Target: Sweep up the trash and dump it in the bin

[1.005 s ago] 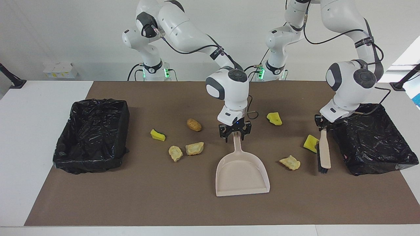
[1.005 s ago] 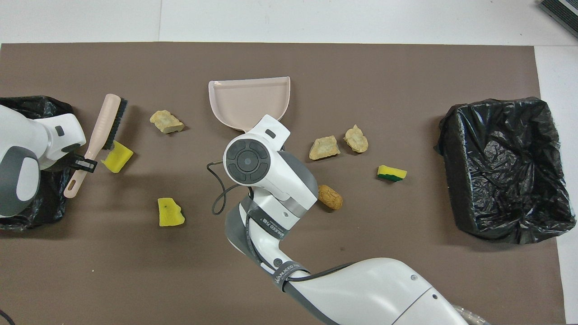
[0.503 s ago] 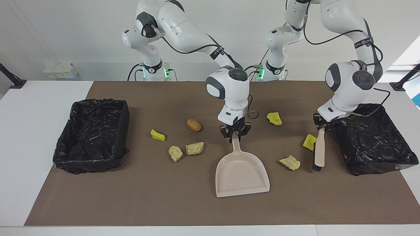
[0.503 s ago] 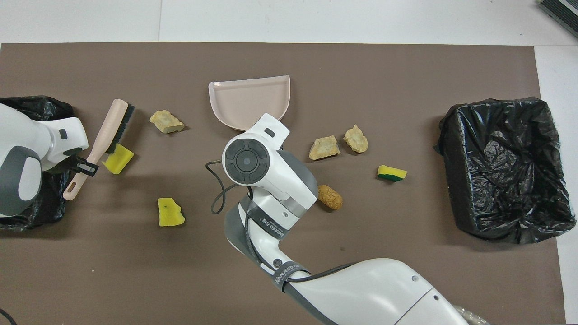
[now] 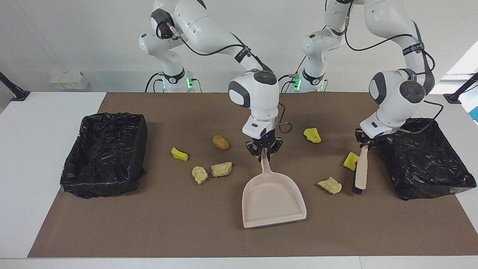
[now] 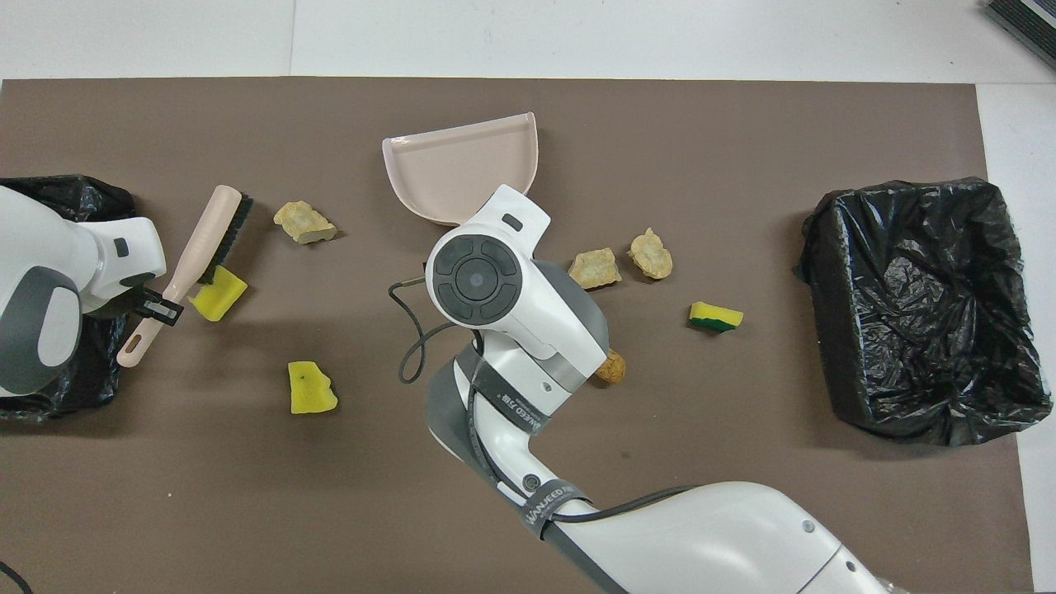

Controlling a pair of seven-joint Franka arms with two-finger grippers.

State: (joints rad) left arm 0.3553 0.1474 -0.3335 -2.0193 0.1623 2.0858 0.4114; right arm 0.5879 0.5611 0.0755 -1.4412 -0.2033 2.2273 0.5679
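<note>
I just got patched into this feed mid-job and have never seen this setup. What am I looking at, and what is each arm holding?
Two white robot arms work at one table. One picture looks at them from across it; the other looks down from above their own end.

The right gripper is shut on the handle of the beige dustpan, mid-table. The left gripper is shut on the brush, beside one black-lined bin. A second bin sits at the right arm's end.

Seven pieces of trash lie loose on the brown mat, such as a yellow sponge wedge and a brown lump. None is in the dustpan.
</note>
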